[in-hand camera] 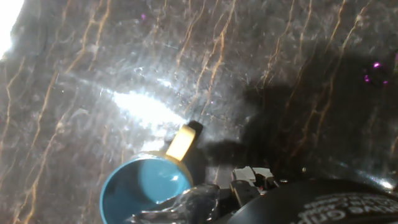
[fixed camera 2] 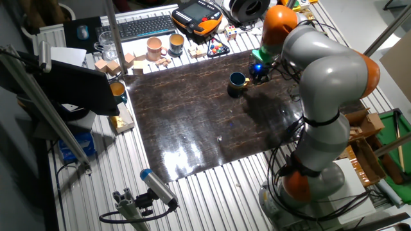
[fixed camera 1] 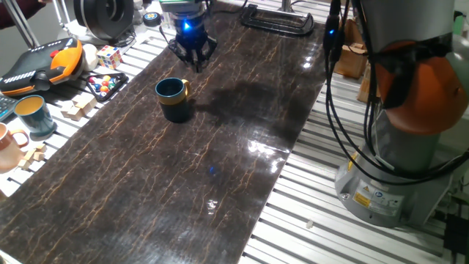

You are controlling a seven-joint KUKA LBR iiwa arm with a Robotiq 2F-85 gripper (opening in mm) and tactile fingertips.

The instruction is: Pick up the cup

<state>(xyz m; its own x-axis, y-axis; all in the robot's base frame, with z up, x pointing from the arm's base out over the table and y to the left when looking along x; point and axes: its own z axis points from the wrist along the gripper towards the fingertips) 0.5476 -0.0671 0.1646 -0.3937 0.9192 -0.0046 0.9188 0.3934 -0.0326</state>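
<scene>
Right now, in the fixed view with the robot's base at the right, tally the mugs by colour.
Dark teal cup: 1
Blue-grey mug: 1
Pinkish-orange mug: 1
Total: 3

Small glossy dark teal-blue mug [fixed camera 1: 173,98] [fixed camera 2: 237,83] [in-hand camera: 147,188], mustard-tan handle, tan band high on body, teal inside. Upright, mouth up, appears empty. Stands on dark marbled table slab [fixed camera 1: 183,183], toward its far end in one fixed view, well apart from slab edges. Handle points away from slab's cluttered side.
</scene>
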